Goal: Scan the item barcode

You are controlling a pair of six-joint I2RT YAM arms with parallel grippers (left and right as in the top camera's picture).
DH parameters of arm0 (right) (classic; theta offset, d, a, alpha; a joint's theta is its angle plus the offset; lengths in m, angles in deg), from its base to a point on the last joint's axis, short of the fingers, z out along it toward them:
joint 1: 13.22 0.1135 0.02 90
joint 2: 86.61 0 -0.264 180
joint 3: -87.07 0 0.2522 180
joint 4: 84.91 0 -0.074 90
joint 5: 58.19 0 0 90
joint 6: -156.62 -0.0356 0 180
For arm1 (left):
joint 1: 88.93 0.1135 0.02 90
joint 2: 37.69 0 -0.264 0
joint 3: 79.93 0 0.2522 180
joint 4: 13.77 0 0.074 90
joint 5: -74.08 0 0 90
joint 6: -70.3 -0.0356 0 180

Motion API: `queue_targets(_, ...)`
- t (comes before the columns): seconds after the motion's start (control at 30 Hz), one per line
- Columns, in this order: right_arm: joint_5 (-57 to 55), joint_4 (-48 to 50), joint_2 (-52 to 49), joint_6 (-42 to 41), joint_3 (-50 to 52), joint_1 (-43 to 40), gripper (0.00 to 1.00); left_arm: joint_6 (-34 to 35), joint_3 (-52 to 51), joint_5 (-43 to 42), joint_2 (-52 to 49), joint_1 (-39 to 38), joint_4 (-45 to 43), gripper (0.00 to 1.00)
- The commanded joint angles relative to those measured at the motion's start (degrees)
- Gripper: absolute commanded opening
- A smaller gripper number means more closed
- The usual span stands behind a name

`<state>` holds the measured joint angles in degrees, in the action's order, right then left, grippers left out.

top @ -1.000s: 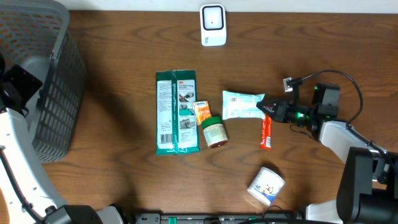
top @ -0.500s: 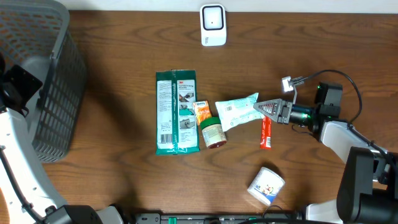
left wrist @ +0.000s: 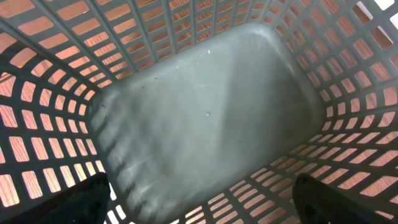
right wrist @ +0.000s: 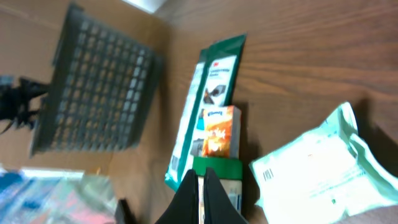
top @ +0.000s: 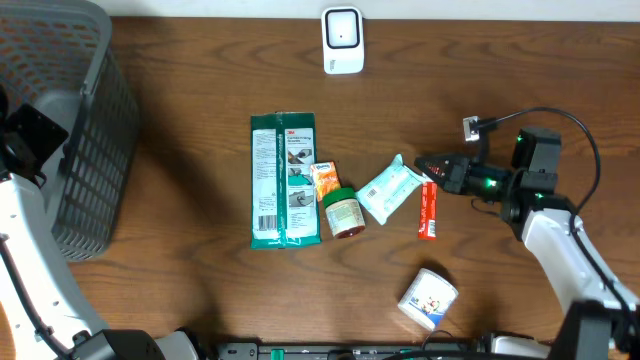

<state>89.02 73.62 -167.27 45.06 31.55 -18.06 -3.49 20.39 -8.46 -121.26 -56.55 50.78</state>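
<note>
- Your item, the pale green packet (top: 391, 190), lay flat on the table (top: 180, 260) right of centre. It was turned at a slant, with one corner up towards the right arm.
- Your right gripper (top: 422, 165) was fully closed with nothing between its fingers. Its tip was well above the table, near the packet's upper right corner only as seen from overhead, and the two did not touch.
- In the right wrist view the closed fingers (right wrist: 200, 183) pointed past the packet (right wrist: 314, 168), which lay to their right and was not gripped.
- The red tube (top: 428, 211) lay just right of the packet, below the gripper tip.
- The green-lidded jar (top: 345, 212) lay on its side just left of the packet, with the orange box (top: 325, 180) against its upper end.
- The long green pack (top: 285, 180) lay lengthwise left of the box.
- The white tub (top: 429, 298) sat apart, near the front edge.
- The white scanner (top: 342, 40) stood at the far edge of the table, well apart from the packet.
- Your left gripper (left wrist: 205, 205) hung over the grey basket (top: 60, 130) at the table's left end. Its fingers were spread wide and held nothing.
</note>
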Motion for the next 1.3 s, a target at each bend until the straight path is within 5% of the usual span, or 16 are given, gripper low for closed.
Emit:
queue_targets(0.0,-10.47,-5.4,3.3,3.93,-3.98,2.27,0.01,-0.76,0.76,0.33,-0.44,0.17,0.02,0.93)
queue_targets(0.23,-20.06,-15.17,3.93,7.21,-7.19,6.47,0.01,-0.76,0.76,0.33,-0.44,0.17,0.02,0.93)
queue_targets(0.27,-20.52,-15.72,3.76,7.8,-7.19,6.6,0.09,-0.74,0.76,0.33,-0.46,0.17,0.02,0.93)
queue_targets(0.3,-20.5,-16.22,3.56,8.59,-7.19,6.71,0.28,-0.74,0.76,0.33,-0.44,0.17,0.02,0.93)
queue_targets(0.47,-22.05,-17.42,1.75,12.02,-7.15,8.17,0.58,-0.74,0.76,0.33,-0.44,0.17,0.02,0.94)
queue_targets(0.73,-26.29,-16.85,-5.92,11.93,-7.15,9.73,0.53,-0.74,0.76,0.33,-0.44,0.17,0.02,0.93)
queue_targets(0.9,-24.96,-18.49,-10.91,4.15,-7.15,10.23,0.45,-0.74,0.76,0.33,-0.44,0.17,0.02,0.93)
queue_targets(1.13,-35.69,-19.78,-11.47,2.43,-7.1,12.04,0.63,-0.74,0.76,0.33,-0.44,0.17,0.02,0.93)
queue_targets(1.27,-36.76,-18.6,-12.22,0.17,-5.92,12.11,0.62,-0.74,0.76,0.33,-0.44,0.17,0.02,0.93)
